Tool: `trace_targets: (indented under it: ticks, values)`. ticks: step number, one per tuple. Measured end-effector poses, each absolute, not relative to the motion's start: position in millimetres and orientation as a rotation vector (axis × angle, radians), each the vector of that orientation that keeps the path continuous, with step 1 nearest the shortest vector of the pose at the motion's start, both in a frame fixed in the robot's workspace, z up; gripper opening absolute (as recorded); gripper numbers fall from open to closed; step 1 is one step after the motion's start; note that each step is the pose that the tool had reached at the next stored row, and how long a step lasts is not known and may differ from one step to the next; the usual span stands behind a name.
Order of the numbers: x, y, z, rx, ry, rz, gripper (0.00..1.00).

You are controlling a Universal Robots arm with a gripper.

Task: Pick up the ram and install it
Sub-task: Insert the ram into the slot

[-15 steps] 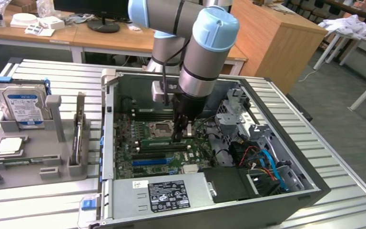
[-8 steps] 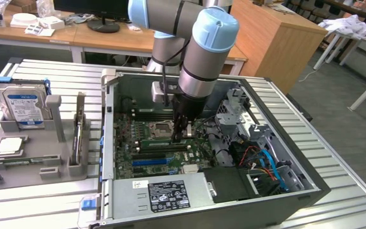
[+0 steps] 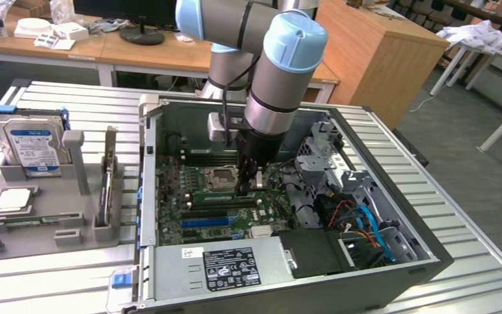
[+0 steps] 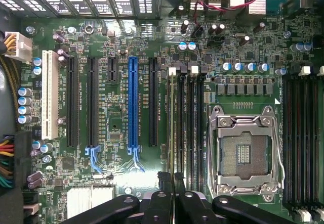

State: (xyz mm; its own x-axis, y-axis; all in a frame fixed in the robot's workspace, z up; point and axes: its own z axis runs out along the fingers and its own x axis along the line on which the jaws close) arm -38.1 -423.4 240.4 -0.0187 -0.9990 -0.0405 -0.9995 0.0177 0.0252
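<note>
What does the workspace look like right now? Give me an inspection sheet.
Surface: slatted metal table, with an open PC case on it.
Job's things: ram edge-on at a memory slot beside the empty CPU socket.
Clutter: grey fixture holding a hard drive and a CPU chip.
Grippers: gripper shut on the ram, inside the case.
Cables: blue and orange cables in the case.
Surroundings: wooden desks, monitor stand.
</note>
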Motion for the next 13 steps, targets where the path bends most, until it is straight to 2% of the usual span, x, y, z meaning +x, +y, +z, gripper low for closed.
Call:
trace_targets:
  ticks: [13]
  values:
    - [-38.1,-423.4,240.3,-2.194,2.235,0.077,0.13]
